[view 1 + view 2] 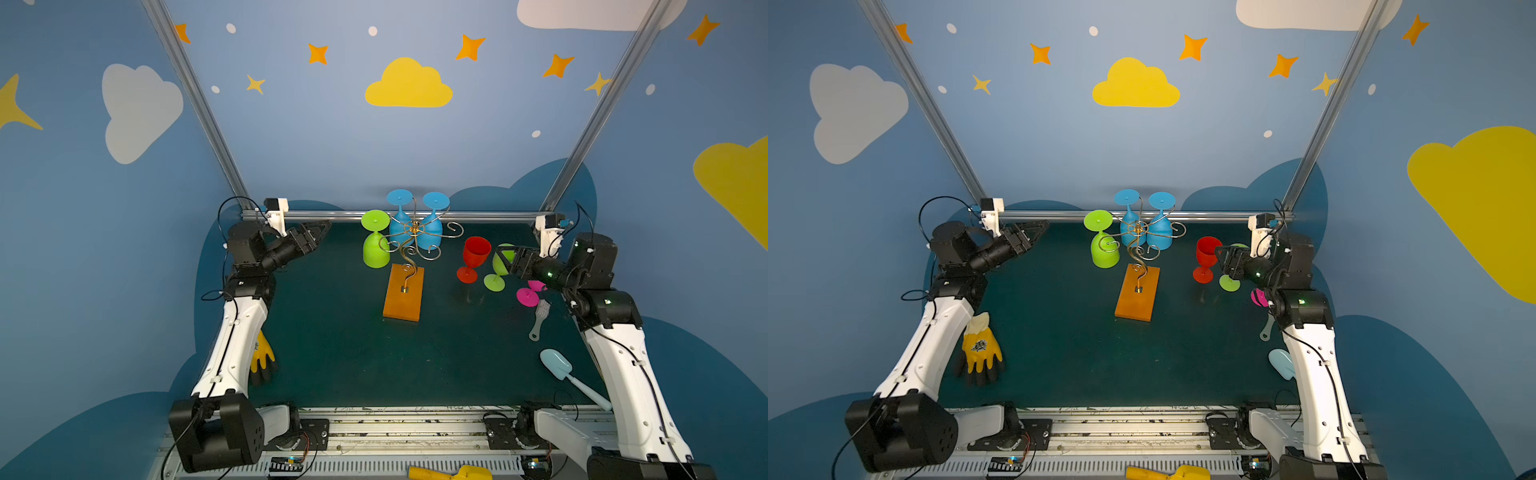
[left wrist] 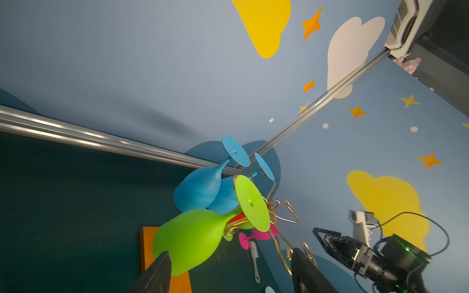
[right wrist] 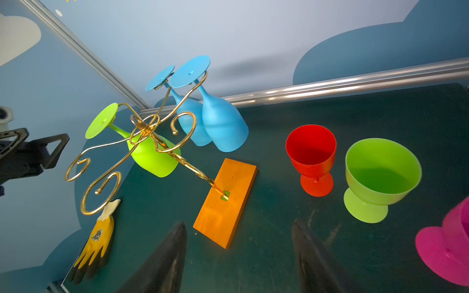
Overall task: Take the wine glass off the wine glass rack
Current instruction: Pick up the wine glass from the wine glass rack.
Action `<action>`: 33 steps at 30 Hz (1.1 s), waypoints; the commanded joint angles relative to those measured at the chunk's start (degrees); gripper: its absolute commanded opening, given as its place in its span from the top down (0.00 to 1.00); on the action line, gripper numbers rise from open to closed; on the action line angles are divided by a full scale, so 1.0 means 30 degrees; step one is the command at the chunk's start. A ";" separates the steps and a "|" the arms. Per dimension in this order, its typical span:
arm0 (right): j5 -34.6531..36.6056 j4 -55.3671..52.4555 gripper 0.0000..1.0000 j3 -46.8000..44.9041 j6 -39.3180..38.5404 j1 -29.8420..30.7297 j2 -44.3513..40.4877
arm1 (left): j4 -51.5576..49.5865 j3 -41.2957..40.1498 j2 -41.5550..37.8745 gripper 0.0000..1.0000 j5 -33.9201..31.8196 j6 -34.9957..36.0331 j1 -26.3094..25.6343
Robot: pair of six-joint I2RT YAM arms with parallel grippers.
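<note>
Taking the table [image 1: 332,332] in a top view as a clock face with twelve at the back wall, the wine glass rack [image 1: 404,297] stands towards twelve. On its nine o'clock side a green wine glass [image 1: 376,251] hangs from a gold curl, foot up and mouth down, so its long axis is close to vertical. The two blue glasses [image 1: 400,232] hang the same way on the twelve o'clock side, behind the hub. My left gripper [image 1: 322,230] hovers off at the rack's nine to ten, with its jaws set wide and nothing between them. It points across at the green glass, which lies at about three o'clock from it with only open air between. My right gripper [image 1: 505,257] is also spread and empty, over at the rack's three o'clock beside the red glass [image 1: 473,257] on the table. The rack's wire arms stand between it and the green glass. I judge the left the nearer and better placed. I cannot tell which way the curl opens.
</note>
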 commanded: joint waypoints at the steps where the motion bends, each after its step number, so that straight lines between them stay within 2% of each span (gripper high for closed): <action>1: 0.0530 0.0876 0.34 -0.0301 -0.0419 0.0669 -0.0556 | -0.0282 0.0897 0.0904 0.29 0.1853 -0.0703 -0.0660; 8: 0.0935 0.0830 0.34 -0.0669 -0.0457 0.1625 -0.0890 | -0.0545 0.2674 0.3063 0.37 0.2161 -0.0724 -0.1941; 19: 0.1084 0.1036 0.34 -0.0855 -0.0279 0.2592 -0.0987 | -0.0422 0.4476 0.5055 0.46 0.2205 -0.1030 -0.3449; 25: 0.1136 0.1058 0.34 -0.0834 -0.0315 0.2860 -0.0982 | -0.0722 0.5018 0.5710 0.52 0.2204 -0.1093 -0.3631; 33: 0.1169 0.0977 0.34 -0.0838 -0.0353 0.2985 -0.1011 | -0.0933 0.5545 0.6035 0.65 0.2204 -0.1225 -0.3638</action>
